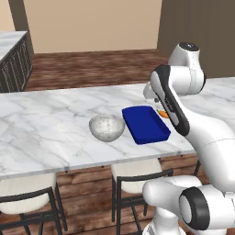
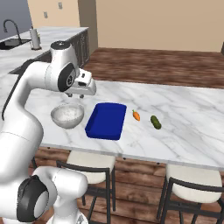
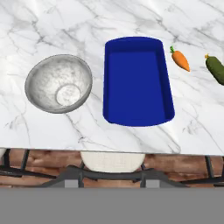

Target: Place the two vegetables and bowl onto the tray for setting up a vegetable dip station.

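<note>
Base views flank the counter (image 1: 46, 119); hand view looks straight down.

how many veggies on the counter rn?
2. The carrot lies on the marble just right of the blue tray; the green vegetable lies further right, beside it. Neither is on the tray.

We see open marble counter (image 3: 52, 26) all round the tray (image 3: 135, 83): a bare strip betw. it and the bowl (image 3: 59, 83), and another betw. it and the carrot (image 3: 180, 60). Cucumber (image 3: 215, 69) sits just past the carrot, away from the tray. Tray inside is bare. Chairs (image 2: 87, 168) tuck under the counter edge nearest the tray.
</note>
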Motion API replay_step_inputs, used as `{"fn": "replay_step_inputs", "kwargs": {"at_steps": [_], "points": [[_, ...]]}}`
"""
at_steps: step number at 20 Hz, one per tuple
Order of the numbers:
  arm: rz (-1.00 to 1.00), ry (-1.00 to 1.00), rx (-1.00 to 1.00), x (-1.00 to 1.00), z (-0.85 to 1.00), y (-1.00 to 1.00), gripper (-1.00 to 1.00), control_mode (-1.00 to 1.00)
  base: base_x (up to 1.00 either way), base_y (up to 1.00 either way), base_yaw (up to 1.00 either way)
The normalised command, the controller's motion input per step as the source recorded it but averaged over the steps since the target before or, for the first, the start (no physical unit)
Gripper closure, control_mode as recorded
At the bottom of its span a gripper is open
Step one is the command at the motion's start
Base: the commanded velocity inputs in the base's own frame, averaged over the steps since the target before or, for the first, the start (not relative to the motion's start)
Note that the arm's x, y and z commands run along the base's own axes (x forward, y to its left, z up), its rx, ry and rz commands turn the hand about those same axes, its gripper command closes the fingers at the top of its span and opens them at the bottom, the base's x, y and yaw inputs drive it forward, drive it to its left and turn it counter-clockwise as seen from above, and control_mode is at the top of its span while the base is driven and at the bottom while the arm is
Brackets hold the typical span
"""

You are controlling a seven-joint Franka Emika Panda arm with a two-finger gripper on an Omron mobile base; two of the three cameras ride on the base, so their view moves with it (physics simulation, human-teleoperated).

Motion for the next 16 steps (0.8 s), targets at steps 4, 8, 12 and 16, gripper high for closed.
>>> {"fn": "replay_step_inputs", "kwargs": {"at_steps": [4,8,12,16], "points": [[0.00,0.02,0.00,0.00,0.00,0.12,-1.00,-1.00,0.00,0.00,0.00],[-0.02,0.09,0.00,0.00,0.00,0.26,-1.00,-1.00,0.00,0.00,0.00],[-0.04,0.11,0.00,0.00,0.00,0.26,-1.00,-1.00,0.00,0.00,0.00],[-0.05,0.11,0.00,0.04,0.00,0.27,-1.00,-1.00,0.00,0.00,0.00]]}}
